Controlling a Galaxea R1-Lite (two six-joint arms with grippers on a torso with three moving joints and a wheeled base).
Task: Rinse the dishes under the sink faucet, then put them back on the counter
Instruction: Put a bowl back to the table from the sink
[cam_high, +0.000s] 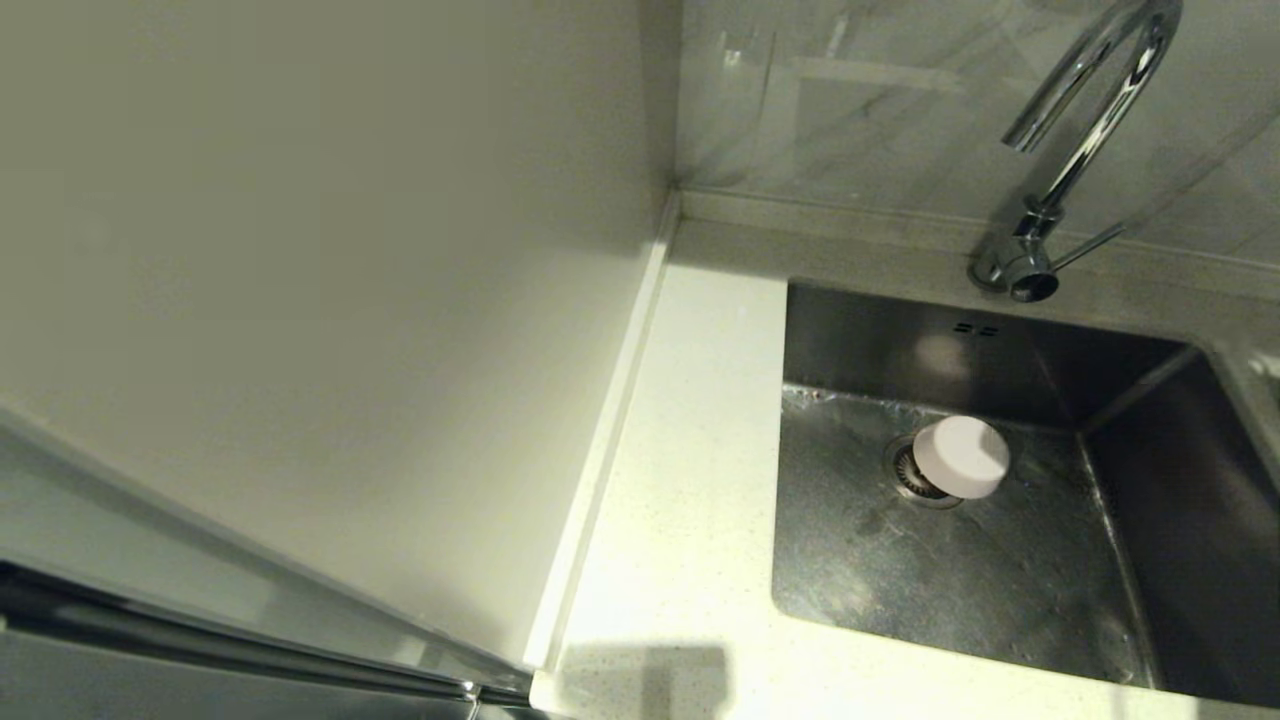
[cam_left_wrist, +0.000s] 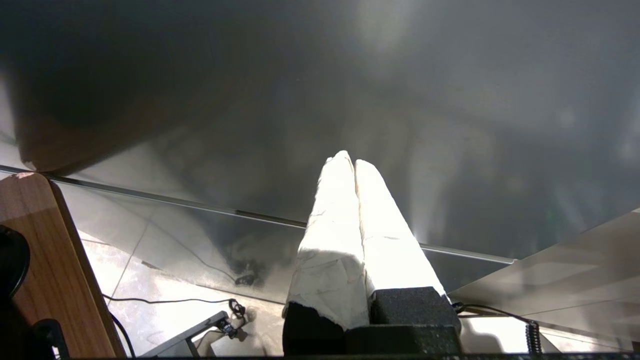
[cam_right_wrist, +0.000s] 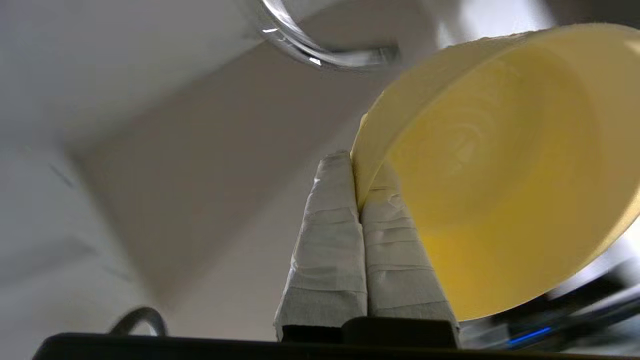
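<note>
A pale bowl (cam_high: 962, 456) lies upside down on the floor of the steel sink (cam_high: 900, 580), partly over the round drain (cam_high: 912, 475). The chrome gooseneck faucet (cam_high: 1085, 130) rises behind the sink at the back right. Neither arm shows in the head view. In the right wrist view, my right gripper (cam_right_wrist: 356, 170) is shut on the rim of a yellow bowl (cam_right_wrist: 500, 175), which is tilted on edge with its hollow facing the camera. A chrome curve (cam_right_wrist: 310, 52) passes above the bowl. My left gripper (cam_left_wrist: 352, 162) is shut on nothing, parked away from the sink.
The white speckled counter (cam_high: 680, 500) runs along the sink's left side, bounded by a raised edge strip (cam_high: 610, 430) and a cream wall panel (cam_high: 300, 250). A marbled backsplash (cam_high: 880, 90) stands behind. The left wrist view shows a steel panel (cam_left_wrist: 450, 125), a wooden board (cam_left_wrist: 50, 260) and floor cables.
</note>
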